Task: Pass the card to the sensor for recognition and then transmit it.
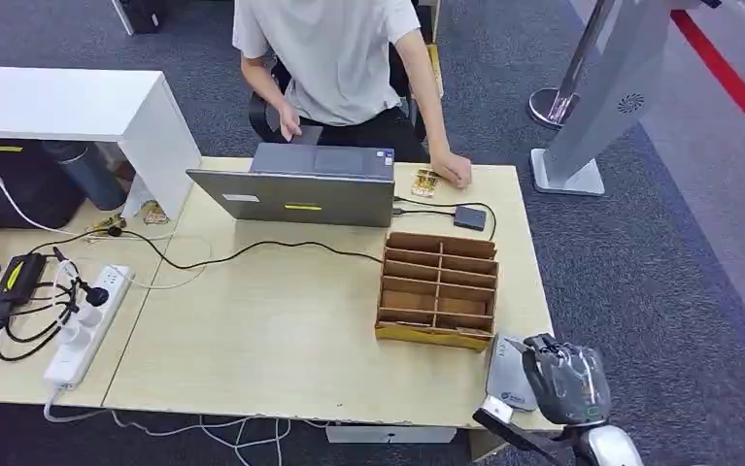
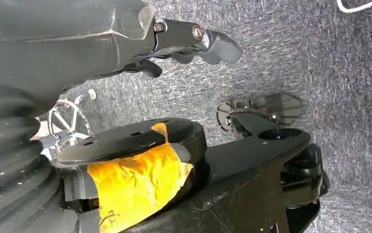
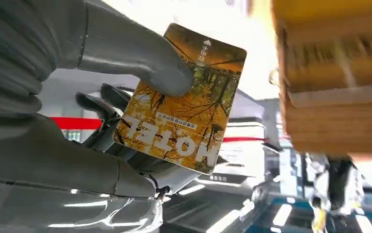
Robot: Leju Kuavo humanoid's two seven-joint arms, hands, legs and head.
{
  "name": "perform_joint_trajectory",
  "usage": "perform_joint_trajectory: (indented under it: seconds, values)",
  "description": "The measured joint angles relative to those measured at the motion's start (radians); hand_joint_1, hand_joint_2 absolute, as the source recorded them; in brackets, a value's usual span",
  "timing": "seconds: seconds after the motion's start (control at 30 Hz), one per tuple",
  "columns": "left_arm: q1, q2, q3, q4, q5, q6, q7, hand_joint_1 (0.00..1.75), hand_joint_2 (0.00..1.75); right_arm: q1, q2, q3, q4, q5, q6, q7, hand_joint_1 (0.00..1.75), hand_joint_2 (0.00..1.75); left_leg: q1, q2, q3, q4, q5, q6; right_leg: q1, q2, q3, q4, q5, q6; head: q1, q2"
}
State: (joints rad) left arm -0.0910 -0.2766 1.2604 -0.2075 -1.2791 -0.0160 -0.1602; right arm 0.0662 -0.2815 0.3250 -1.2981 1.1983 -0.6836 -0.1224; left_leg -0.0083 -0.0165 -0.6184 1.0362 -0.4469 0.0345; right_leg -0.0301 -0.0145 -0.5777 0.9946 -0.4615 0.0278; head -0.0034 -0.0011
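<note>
left hand (image 2: pixel 193 43) hangs over the floor, fingers curled on nothing. right hand (image 3: pixel 125 102) pinches the card (image 3: pixel 184 99) near the table's (image 1: pixel 281 330) right corner. card looks light, stiff, slick; hold by one edge.

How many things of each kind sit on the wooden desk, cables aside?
Laptop: 1
Card rack: 1
Grey card reader: 1
Small dark box: 1
Power strip: 1
Black adapter: 1
Card under the person's hand: 1
Total: more than 7, with the white shelf, bottle, black bag and black device at the left
The card held in the right hand is not counted.
</note>
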Motion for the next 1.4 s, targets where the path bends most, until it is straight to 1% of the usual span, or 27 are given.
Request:
perform_joint_trajectory:
  seconds: [0.17, 0.4, 0.47, 0.6, 0.7, 0.73, 0.77, 0.8, 0.83, 0.93, 0.97, 1.03, 1.07, 1.13, 1.2, 1.33, 1.37, 1.4]
  values:
    - [-0.001, 0.0, 0.0, 0.0, -0.007, 0.001, 0.011, 0.0, 1.75, -0.02, 0.018, -0.003, 0.083, 0.012, -0.021, -0.006, 1.75, 1.75, 0.0, 0.001, 0.001, 0.0, 0.0, 0.0, 0.0, 0.001, 0.0, 0.0, 0.0, 0.0, 0.0, 0.0]
    - [-0.002, 0.0, 0.0, 0.0, -0.009, 0.002, 0.019, 0.0, 1.75, -0.039, 0.031, -0.006, 0.124, 0.008, -0.022, -0.009, 1.75, 1.75, 0.0, 0.001, 0.003, 0.0, 0.0, 0.0, 0.0, 0.001, 0.001, 0.0, -0.001, 0.0, 0.0, 0.0]
    - [-0.003, 0.0, 0.0, 0.0, -0.011, 0.003, 0.025, 0.0, 1.75, -0.04, 0.032, -0.014, 0.125, 0.009, -0.023, -0.019, 1.75, 1.75, 0.0, 0.0, 0.003, 0.0, 0.0, 0.0, 0.0, 0.0, 0.002, 0.0, -0.001, 0.0, 0.0, 0.0]
    - [-0.003, 0.0, 0.0, 0.0, -0.022, 0.005, 0.035, 0.0, 1.75, -0.043, 0.03, -0.037, 0.068, -0.021, -0.014, -0.031, 1.75, 1.75, 0.0, 0.001, 0.003, 0.0, 0.0, 0.0, 0.0, 0.001, 0.003, 0.0, 0.0, 0.0, 0.0, 0.0]
    - [-0.004, 0.0, 0.0, 0.0, -0.031, 0.006, 0.036, 0.0, 1.75, -0.089, 0.014, -0.043, -0.019, -0.047, 0.007, -0.026, 1.75, 1.75, 0.0, 0.005, 0.003, 0.0, 0.0, 0.0, 0.0, 0.005, 0.002, 0.0, 0.002, 0.0, 0.0, 0.0]
    - [-0.004, 0.0, 0.0, 0.0, -0.044, 0.005, 0.036, 0.0, 1.75, -0.113, 0.008, -0.043, -0.041, -0.047, 0.008, -0.004, 1.75, 1.75, 0.0, 0.006, 0.003, 0.0, 0.0, 0.0, 0.0, 0.006, 0.002, 0.0, 0.003, 0.0, 0.0, 0.0]
    - [-0.005, 0.0, 0.0, 0.0, -0.071, 0.005, 0.036, 0.0, 1.75, -0.147, -0.009, -0.03, -0.062, -0.047, 0.012, 0.037, 1.75, 1.75, -0.001, 0.005, 0.002, 0.0, 0.001, 0.0, 0.0, 0.006, 0.002, 0.001, 0.003, 0.0, 0.0, 0.0]
    - [-0.008, 0.0, 0.0, 0.0, -0.1, 0.004, 0.036, 0.0, 1.75, -0.2, -0.028, -0.01, -0.08, -0.047, 0.036, 0.073, 1.75, 1.75, -0.001, 0.006, 0.002, 0.0, 0.002, -0.001, -0.001, 0.007, 0.0, 0.001, 0.005, 0.0, 0.0, 0.0]
    - [-0.01, 0.001, 0.0, 0.0, -0.116, 0.004, 0.038, 0.0, 1.75, -0.254, -0.039, 0.0, -0.093, -0.045, 0.068, 0.076, 1.75, 1.75, -0.001, 0.007, 0.002, 0.0, 0.002, -0.002, -0.001, 0.008, 0.0, 0.001, 0.005, -0.001, 0.0, 0.0]
    - [-0.015, 0.001, 0.0, 0.0, -0.141, 0.0, 0.047, 0.0, 1.75, -0.431, -0.041, 0.037, -0.081, -0.013, 0.167, 0.071, 1.75, 1.75, 0.0, 0.011, 0.002, 0.0, 0.003, -0.003, 0.0, 0.011, -0.001, 0.001, 0.007, -0.001, 0.0, 0.0]
    - [-0.017, 0.002, 0.0, 0.0, -0.145, -0.002, 0.048, 0.0, 1.75, -0.496, -0.035, 0.059, -0.06, -0.001, 0.203, 0.076, 1.75, 1.75, 0.0, 0.012, 0.002, 0.0, 0.004, -0.002, 0.0, 0.012, -0.002, 0.001, 0.008, -0.002, 0.0, 0.0]
    - [-0.017, 0.002, 0.0, 0.0, -0.157, -0.006, 0.052, 0.0, 1.75, -0.612, -0.017, 0.106, 0.0, 0.019, 0.25, 0.093, 1.75, 1.75, 0.001, 0.011, 0.001, 0.0, 0.006, -0.003, 0.001, 0.011, -0.002, 0.001, 0.009, -0.002, 0.0, 0.0]
    - [-0.018, 0.002, 0.0, 0.0, -0.16, -0.008, 0.053, 0.0, 1.75, -0.661, -0.002, 0.127, 0.032, 0.03, 0.268, 0.104, 1.75, 1.75, 0.001, 0.01, 0.001, 0.0, 0.006, -0.002, 0.001, 0.01, -0.002, 0.001, 0.009, -0.002, 0.0, 0.0]
    - [-0.019, 0.002, -0.001, 0.0, -0.165, -0.01, 0.054, 0.0, 1.75, -0.742, 0.029, 0.171, 0.1, 0.04, 0.277, 0.122, 1.75, 1.75, 0.001, 0.01, 0.001, 0.0, 0.007, -0.003, 0.002, 0.01, -0.002, 0.002, 0.009, -0.003, 0.0, 0.0]
    - [-0.019, 0.002, -0.001, 0.0, -0.166, -0.011, 0.054, 0.0, 1.75, -0.791, 0.051, 0.204, 0.145, 0.047, 0.276, 0.129, 1.75, 1.75, 0.002, 0.007, 0.001, 0.0, 0.007, -0.003, 0.002, 0.007, -0.002, 0.002, 0.009, -0.003, 0.0, 0.0]
    - [-0.019, 0.002, -0.001, 0.0, -0.171, -0.012, 0.054, 0.0, 1.75, -0.834, 0.072, 0.236, 0.198, 0.061, 0.279, 0.135, 1.75, 1.75, 0.002, 0.005, -0.002, 0.0, 0.007, -0.003, 0.002, 0.006, -0.002, 0.002, 0.009, -0.002, 0.0, 0.0]
    - [-0.019, 0.002, -0.002, 0.0, -0.179, -0.013, 0.055, 0.0, 1.75, -0.852, 0.079, 0.25, 0.214, 0.092, 0.303, 0.15, 1.75, 1.75, 0.002, 0.005, -0.002, 0.0, 0.007, -0.003, 0.002, 0.006, -0.002, 0.002, 0.009, -0.002, 0.0, 0.0]
    - [-0.019, 0.002, -0.01, 0.0, -0.191, -0.014, 0.055, 0.0, 1.75, -0.886, 0.097, 0.274, 0.255, 0.138, 0.347, 0.166, 1.75, 1.75, 0.002, 0.006, -0.003, 0.0, 0.007, -0.003, 0.002, 0.007, -0.003, 0.002, 0.009, -0.003, 0.0, 0.0]
